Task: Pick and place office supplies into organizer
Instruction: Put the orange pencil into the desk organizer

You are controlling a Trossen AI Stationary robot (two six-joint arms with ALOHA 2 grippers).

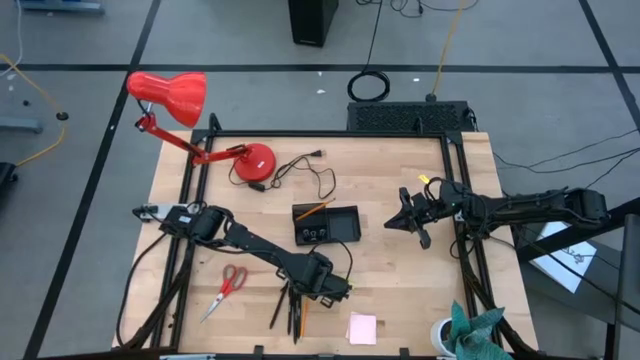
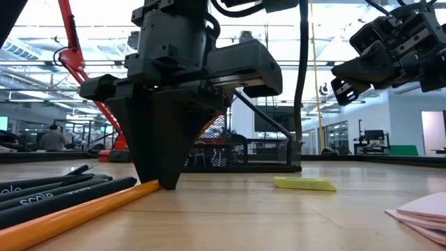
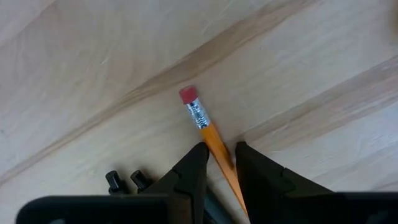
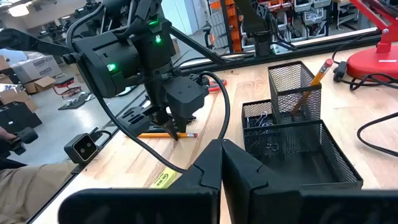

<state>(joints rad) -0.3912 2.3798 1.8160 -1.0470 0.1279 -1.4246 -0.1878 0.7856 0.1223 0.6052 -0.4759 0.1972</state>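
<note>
A: Go left to right on the high view. What's on your far left?

B: Red desk lamp [image 1: 190,110] at the table's far-left corner, its black cord [image 1: 305,172] trailing toward the middle. Near the front-left edge your red-handled scissors [image 1: 226,288] lie flat on the wooden table [image 1: 400,290], apart from everything else.

A: And your left arm?

B: It reaches in from the left edge toward the front centre. The left gripper [image 3: 219,160] is down at the table, its fingers [image 3: 189,171] straddling an orange pencil [image 3: 210,134]. In the left wrist view the pencil shaft runs right between the tips, pink eraser end sticking out past them. The tips are partly open around it, so I wouldn't call it clenched on the pencil. The pencil lies on the wood.

A: Anything beside it?

B: Dark pens [image 2: 66,192] just beside the pencil, also flat. Pink sticky-note pad [image 1: 362,328] a bit to the right, near the front edge. A small yellow item [image 2: 304,183] lies to the right of the left gripper, in front of the organizer.

A: Organizer?

B: Black mesh organizer [image 4: 292,134] mid-table, past the left gripper. One orange pencil [image 4: 314,81] stands tilted in its tall cup; binder clips [image 4: 260,124] sit in a small compartment beside that.

A: Your right side?

B: Right gripper [image 1: 412,218] hangs above the table to the organizer's right, clear of it, fingers closed together, holding nothing.
</note>
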